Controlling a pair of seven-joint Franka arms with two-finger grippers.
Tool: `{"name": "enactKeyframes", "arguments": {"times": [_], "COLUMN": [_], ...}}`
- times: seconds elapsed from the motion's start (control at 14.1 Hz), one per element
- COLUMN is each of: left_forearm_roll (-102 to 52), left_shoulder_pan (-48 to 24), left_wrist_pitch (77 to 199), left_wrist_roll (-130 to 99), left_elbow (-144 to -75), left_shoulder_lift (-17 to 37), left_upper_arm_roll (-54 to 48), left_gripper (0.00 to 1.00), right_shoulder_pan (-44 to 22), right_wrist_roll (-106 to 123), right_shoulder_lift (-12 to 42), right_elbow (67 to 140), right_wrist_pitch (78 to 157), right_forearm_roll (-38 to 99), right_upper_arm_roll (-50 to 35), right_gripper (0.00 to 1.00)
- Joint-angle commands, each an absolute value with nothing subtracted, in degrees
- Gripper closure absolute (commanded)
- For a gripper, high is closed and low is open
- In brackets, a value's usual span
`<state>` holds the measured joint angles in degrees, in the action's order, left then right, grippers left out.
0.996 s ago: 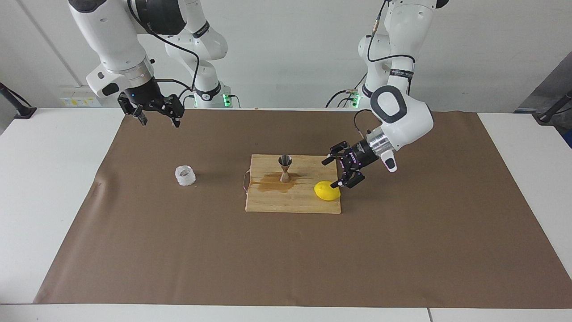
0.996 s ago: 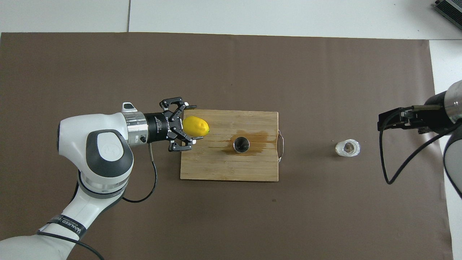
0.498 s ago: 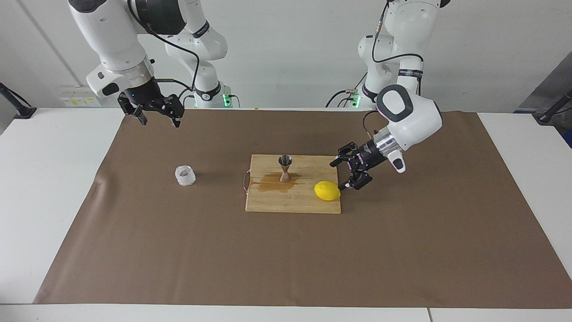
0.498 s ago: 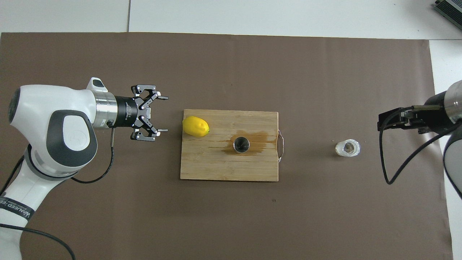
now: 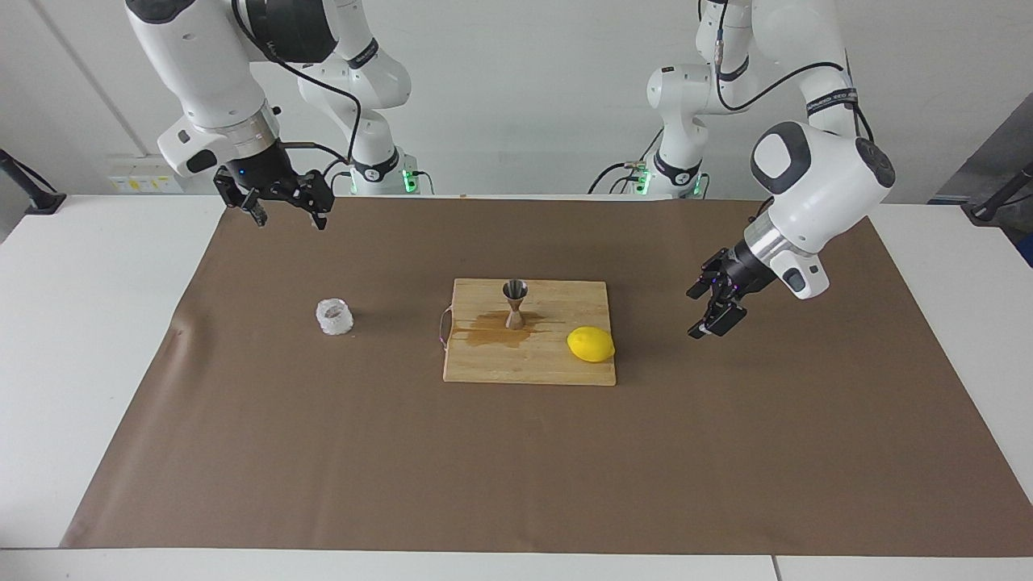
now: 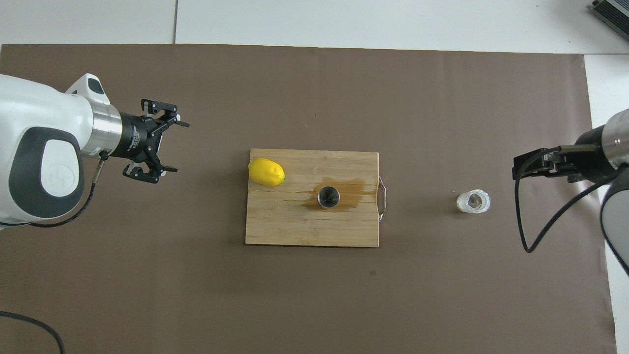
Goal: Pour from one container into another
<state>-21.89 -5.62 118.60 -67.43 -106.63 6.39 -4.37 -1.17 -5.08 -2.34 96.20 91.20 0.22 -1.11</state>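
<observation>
We see the small white crinkly cup and shiny steel jigger standing untouched. Both the left gripper and right gripper hang open, empty. Its tiny label looks unreadable.

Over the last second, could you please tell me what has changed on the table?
The left gripper, open at the lemon a second ago, has drawn back off the cutting board toward the left arm's end, above the brown mat, empty. The lemon, the jigger, the whitish cup and the waiting right gripper stayed put.
</observation>
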Motion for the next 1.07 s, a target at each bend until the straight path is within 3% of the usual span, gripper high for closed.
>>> {"name": "enactKeyframes", "arguments": {"times": [0.0,0.64,1.0], "left_forearm_roll": [-14.4,-1.3,1.3], "left_shoulder_pan": [-5.4,-4.8,-3.3], "left_wrist_pitch": [116.2,114.5,108.1], "left_wrist_roll": [-65.1,-46.9,-24.4], "left_elbow": [-105.1,-105.1,-99.3], "left_shoulder_lift": [5.2,0.4,0.0], "left_upper_arm_roll": [-4.7,-4.2,-3.3], "left_gripper": [0.0,0.0,0.0], "right_shoulder_pan": [-0.4,3.2,6.1], "right_wrist_roll": [0.9,30.8,48.9], "right_shoulder_lift": [-4.8,-7.0,-7.0], "right_elbow": [100.4,109.8,117.2], "right_wrist_pitch": [93.9,99.9,107.2], "right_forearm_roll": [0.3,2.9,7.3], "right_upper_arm_roll": [-1.4,-0.9,-0.9], "right_gripper": [0.0,0.0,0.0]}}
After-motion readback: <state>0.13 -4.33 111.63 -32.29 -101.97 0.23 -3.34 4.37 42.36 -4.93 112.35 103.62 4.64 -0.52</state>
